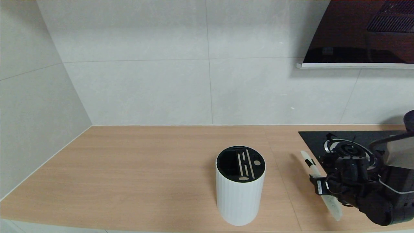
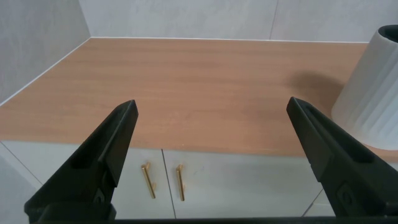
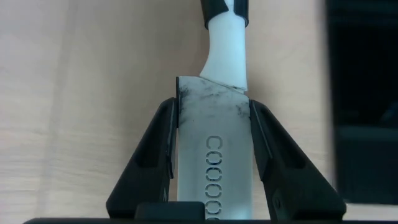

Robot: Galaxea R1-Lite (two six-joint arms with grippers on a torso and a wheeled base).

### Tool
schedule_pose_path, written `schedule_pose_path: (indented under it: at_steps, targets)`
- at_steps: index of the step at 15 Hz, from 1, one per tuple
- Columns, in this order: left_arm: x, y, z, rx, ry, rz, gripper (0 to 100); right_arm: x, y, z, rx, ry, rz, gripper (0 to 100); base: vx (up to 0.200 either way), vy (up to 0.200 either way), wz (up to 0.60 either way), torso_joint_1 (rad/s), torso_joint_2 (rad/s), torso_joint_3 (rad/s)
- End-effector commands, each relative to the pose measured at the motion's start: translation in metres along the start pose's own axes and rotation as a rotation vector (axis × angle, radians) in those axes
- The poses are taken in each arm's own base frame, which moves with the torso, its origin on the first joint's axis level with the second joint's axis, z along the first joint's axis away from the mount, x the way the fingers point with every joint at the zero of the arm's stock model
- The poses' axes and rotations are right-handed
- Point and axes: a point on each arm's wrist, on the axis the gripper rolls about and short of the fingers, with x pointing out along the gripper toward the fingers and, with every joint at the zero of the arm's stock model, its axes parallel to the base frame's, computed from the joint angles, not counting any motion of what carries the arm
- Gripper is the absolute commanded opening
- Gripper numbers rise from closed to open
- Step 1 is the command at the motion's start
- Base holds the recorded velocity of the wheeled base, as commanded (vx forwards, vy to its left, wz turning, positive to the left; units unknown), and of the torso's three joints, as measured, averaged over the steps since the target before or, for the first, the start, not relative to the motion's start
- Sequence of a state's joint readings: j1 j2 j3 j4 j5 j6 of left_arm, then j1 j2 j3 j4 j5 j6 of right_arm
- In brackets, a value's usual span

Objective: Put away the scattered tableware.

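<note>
White knife (image 3: 225, 50) is clamped by its blade between the right claw's (image 3: 212, 118) jaws, over the tabletop (image 1: 145, 168). The slotted holder (image 1: 240, 191) stands well off to that claw's left. Held on smooth blade, the knife could pivot and miss a slot. The left claw (image 2: 211, 106) gapes, empty.

Kitchen: gas hob (image 1: 349, 147), range hood (image 1: 359, 32), tiled wall (image 1: 161, 81)

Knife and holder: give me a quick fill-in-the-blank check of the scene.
The right tool grips the knife by its ____.
The white holder stands ____, not tipped over, on the counter.
The left tool is ____ and holds nothing.
Missing: blade; upright; open.
</note>
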State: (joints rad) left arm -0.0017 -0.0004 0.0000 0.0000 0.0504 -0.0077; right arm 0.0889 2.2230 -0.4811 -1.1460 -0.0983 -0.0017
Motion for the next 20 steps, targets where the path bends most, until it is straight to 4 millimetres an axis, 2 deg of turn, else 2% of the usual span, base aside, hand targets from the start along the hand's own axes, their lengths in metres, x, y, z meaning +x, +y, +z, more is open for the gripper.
schedule_pose_path:
  at_steps: [1, 2, 4, 7, 8, 11, 12, 13, 14, 15, 17, 19, 20]
  targets:
    - [0.0, 0.0, 0.0, 0.0, 0.0, 0.0, 100, -0.061, 0.007, 0.065, -0.003, -0.183, 0.037, 0, 0.0, 0.0, 0.0, 0.0, 0.0, 0.0]
    - [0.0, 0.0, 0.0, 0.0, 0.0, 0.0, 100, -0.079, 0.013, 0.085, -0.01, -0.215, 0.061, 0, 0.0, 0.0, 0.0, 0.0, 0.0, 0.0]
    - [0.0, 0.0, 0.0, 0.0, 0.0, 0.0, 100, -0.101, 0.022, 0.105, -0.015, -0.257, 0.098, 0, 0.0, 0.0, 0.0, 0.0, 0.0, 0.0]
    - [0.0, 0.0, 0.0, 0.003, 0.0, 0.0, 100, -0.145, 0.051, 0.14, -0.045, -0.361, 0.202, 0, 0.0, 0.0, 0.0, 0.0, 0.0, 0.0]
    - [0.0, 0.0, 0.0, 0.006, -0.001, 0.0, 100, -0.155, 0.053, 0.141, -0.05, -0.361, 0.223, 0, 0.0, 0.0, 0.0, 0.0, 0.0, 0.0]
    - [-0.001, -0.001, 0.005, 0.019, -0.02, -0.026, 100, -0.168, 0.064, 0.141, -0.067, -0.381, 0.272, 0, 0.0, 0.0, 0.0, 0.0, 0.0, 0.0]
    - [-0.01, -0.002, 0.03, -0.009, -0.074, -0.103, 100, -0.17, 0.066, 0.139, -0.072, -0.38, 0.282, 0, 0.0, 0.0, 0.0, 0.0, 0.0, 0.0]
    - [-0.012, -0.003, 0.05, -0.037, -0.034, -0.197, 100, -0.171, 0.068, 0.141, -0.072, -0.39, 0.292, 0, 0.0, 0.0, 0.0, 0.0, 0.0, 0.0]
    - [-0.013, -0.003, 0.059, -0.04, -0.024, -0.229, 100, -0.172, 0.068, 0.141, -0.072, -0.395, 0.295, 0, 0.0, 0.0, 0.0, 0.0, 0.0, 0.0]
    - [-0.003, -0.006, 0.094, -0.046, 0.053, -0.322, 100, -0.178, 0.073, 0.147, -0.076, -0.427, 0.334, 0, 0.0, 0.0, 0.0, 0.0, 0.0, 0.0]
    - [0.033, -0.011, 0.159, -0.053, 0.098, -0.363, 100, -0.181, 0.076, 0.154, -0.087, -0.457, 0.399, 0, 0.0, 0.0, 0.0, 0.0, 0.0, 0.0]
    - [0.078, -0.017, 0.191, -0.084, 0.18, -0.415, 100, -0.187, 0.083, 0.155, -0.093, -0.471, 0.428, 0, 0.0, 0.0, 0.0, 0.0, 0.0, 0.0]
    - [0.089, -0.019, 0.194, -0.093, 0.205, -0.436, 100, -0.19, 0.086, 0.155, -0.095, -0.477, 0.44, 0, 0.0, 0.0, 0.0, 0.0, 0.0, 0.0]
